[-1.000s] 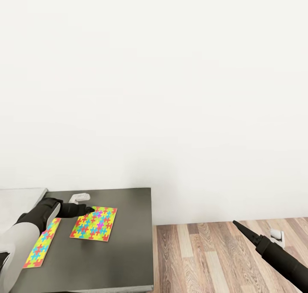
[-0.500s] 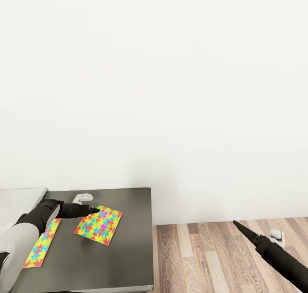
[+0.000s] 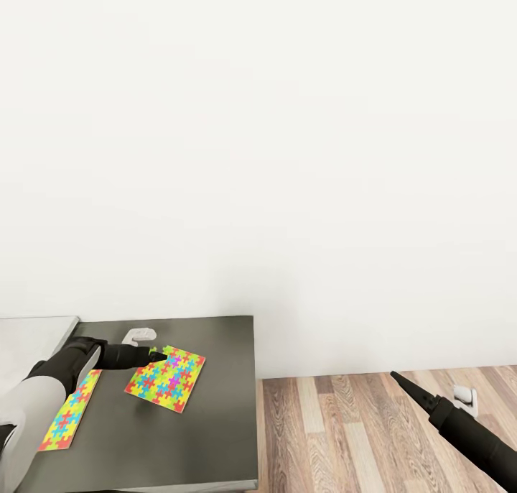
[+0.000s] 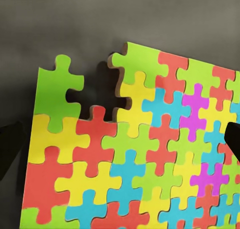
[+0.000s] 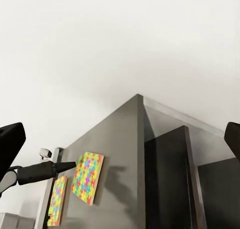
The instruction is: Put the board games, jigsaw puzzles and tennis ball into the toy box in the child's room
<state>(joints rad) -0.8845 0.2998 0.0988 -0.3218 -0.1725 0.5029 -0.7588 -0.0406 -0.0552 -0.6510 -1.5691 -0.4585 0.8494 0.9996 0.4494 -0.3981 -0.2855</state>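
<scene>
Left gripper [image 3: 159,353] jaws apart at the near jigsaw puzzle [image 3: 166,378] edge; right gripper [image 3: 394,375] jaws' state unclear

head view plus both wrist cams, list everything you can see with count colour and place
jigsaw puzzles: 2, multicoloured; one flat on the dark table section, one nearer the left arm
table: 1, dark grey top joined to a pale grey part at left
white fitting: 1, on the left arm's wrist
white object: 1, on the right arm's wrist
floor: wood planks
wall: white
left gripper: black, tips at the first puzzle's far corner, open
right gripper: black, over the floor, open
</scene>
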